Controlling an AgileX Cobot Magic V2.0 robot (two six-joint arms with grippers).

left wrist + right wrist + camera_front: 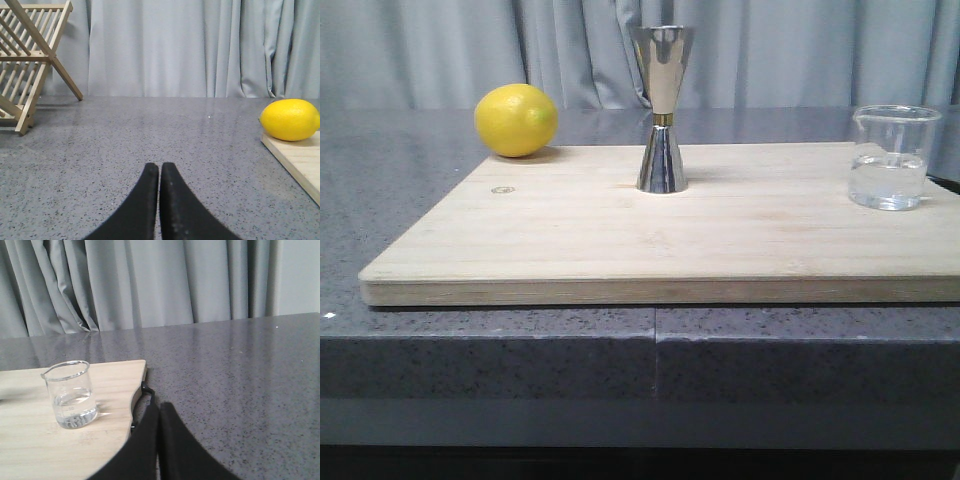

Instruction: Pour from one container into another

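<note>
I see the beaker (893, 157), part full, and the jigger (663, 110) upright, well apart on the board (570, 240). My left claw (159, 172) and right claw (159, 412) are closed tight, holding nothing.

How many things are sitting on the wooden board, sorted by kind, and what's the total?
Fruit: 1, the lemon
Glass containers: 1, the beaker, partly filled with clear liquid
Steel measures: 1, the jigger
Total: 3
</note>
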